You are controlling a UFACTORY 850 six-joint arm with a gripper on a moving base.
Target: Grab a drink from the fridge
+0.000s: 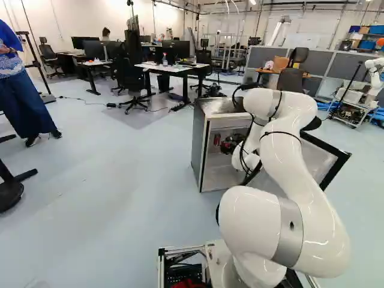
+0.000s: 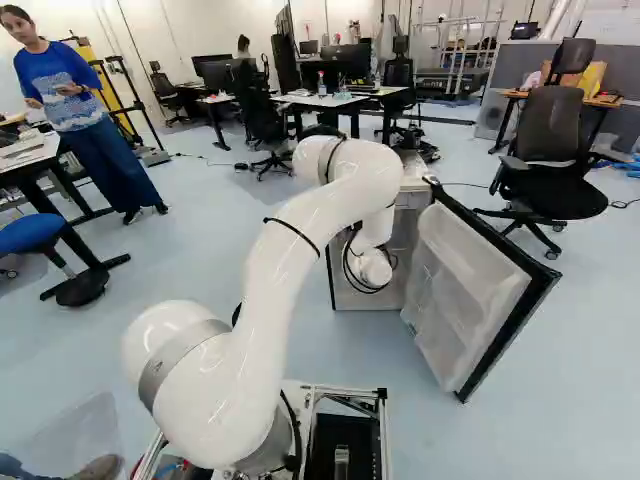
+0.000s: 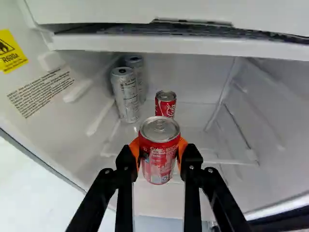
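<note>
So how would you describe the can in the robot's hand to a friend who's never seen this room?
Find the small open fridge just ahead of the white arm and look inside. Yours is the red can with a silver lid, between the orange pads of the black hand. Another red can and two slim silver ones stand farther in; only this one is gripped.
</note>
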